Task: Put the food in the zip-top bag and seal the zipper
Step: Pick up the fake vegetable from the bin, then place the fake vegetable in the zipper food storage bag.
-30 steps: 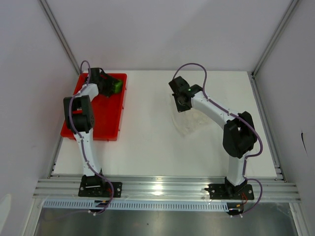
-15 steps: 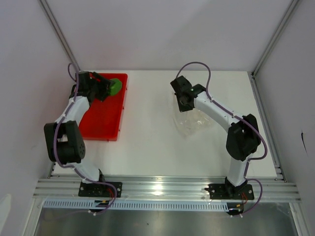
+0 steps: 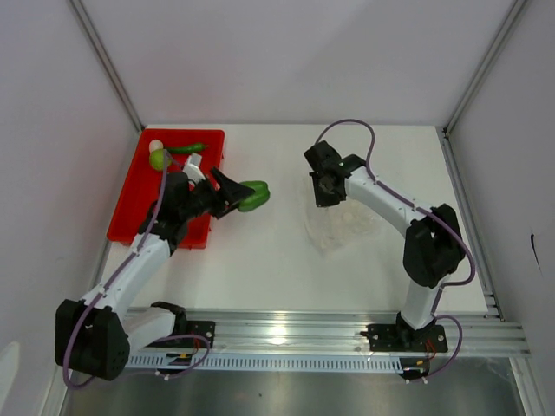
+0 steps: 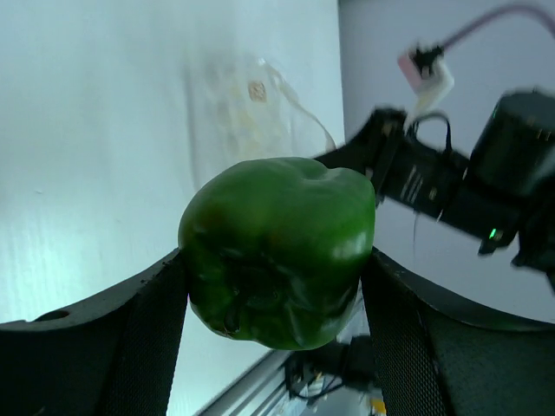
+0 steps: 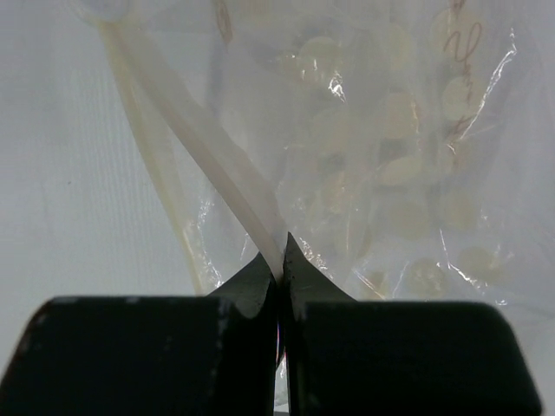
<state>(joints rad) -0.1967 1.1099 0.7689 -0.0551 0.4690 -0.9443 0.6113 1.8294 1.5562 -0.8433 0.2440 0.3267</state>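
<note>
item 1, your left gripper (image 3: 236,195): the jaws stand wide and are clamped on a glossy green bell pepper (image 4: 277,247), one black finger (image 4: 130,338) pressed to each side of it. in the top view the pepper (image 3: 254,196) hangs over the white table (image 3: 260,260), just past the right edge of the red plastic tray (image 3: 130,208), between the tray and the bag.

item 2, your right gripper (image 5: 282,260): the jaws are together, pinching the pale press strip (image 5: 217,156) at the mouth of the clear crinkly zip-top bag (image 5: 390,130). from above, the gripper (image 3: 328,186) sits at the far end of the bag (image 3: 342,221), which lies on the table right of centre. round pale shapes show through the film; you cannot tell from the wrist view what they are.

item 3, food on the tray's far end: a lime-green ball (image 3: 159,159), a small white ball (image 3: 156,146) touching or just beside it on the far side, and a dark green stemmed pepper piece (image 3: 186,148) lying just to their right.

item 4, the mouth of the bag: the strip rises slanting from the pinch, so the mouth looks parted there; how far it is parted you cannot tell.
</note>
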